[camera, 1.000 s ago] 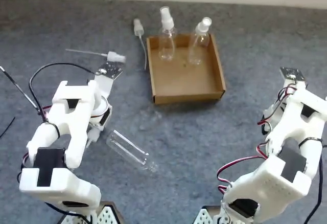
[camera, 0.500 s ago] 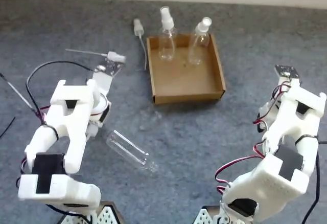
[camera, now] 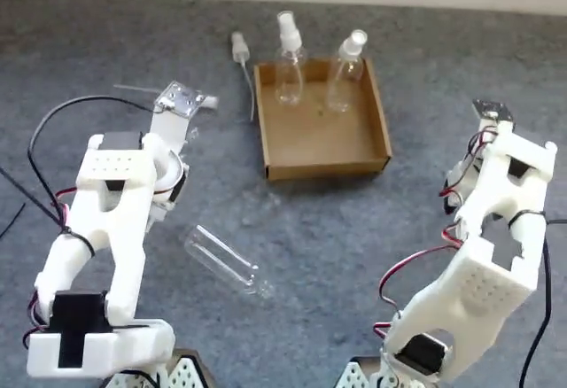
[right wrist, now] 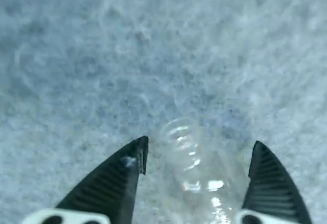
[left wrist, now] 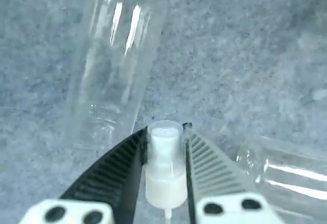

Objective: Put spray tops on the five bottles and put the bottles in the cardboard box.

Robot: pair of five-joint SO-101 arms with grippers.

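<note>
My left gripper (left wrist: 165, 132) is shut on a white spray top (left wrist: 165, 175). Just beyond it a clear bottle (left wrist: 117, 65) lies on the grey carpet, and a second clear bottle (left wrist: 286, 169) lies to one side. In the high view, a clear bottle (camera: 226, 262) lies beside the left arm (camera: 115, 202). My right gripper (right wrist: 200, 142) is open, one finger on each side of another clear bottle (right wrist: 196, 170). The cardboard box (camera: 372, 153) at the back holds two upright bottles with spray tops (camera: 288, 65) (camera: 345, 69).
Left of the box a loose spray top (camera: 239, 50) lies with its tube pointing toward me. Another spray top (camera: 205, 100) lies by the left arm's wrist. The right arm (camera: 505, 193) stands right of the box. A clear bottle lies between the arms.
The left arm has lifted a little, a spray top in its gripper. The right arm has shifted slightly toward the back. Box and bottles have not moved.
</note>
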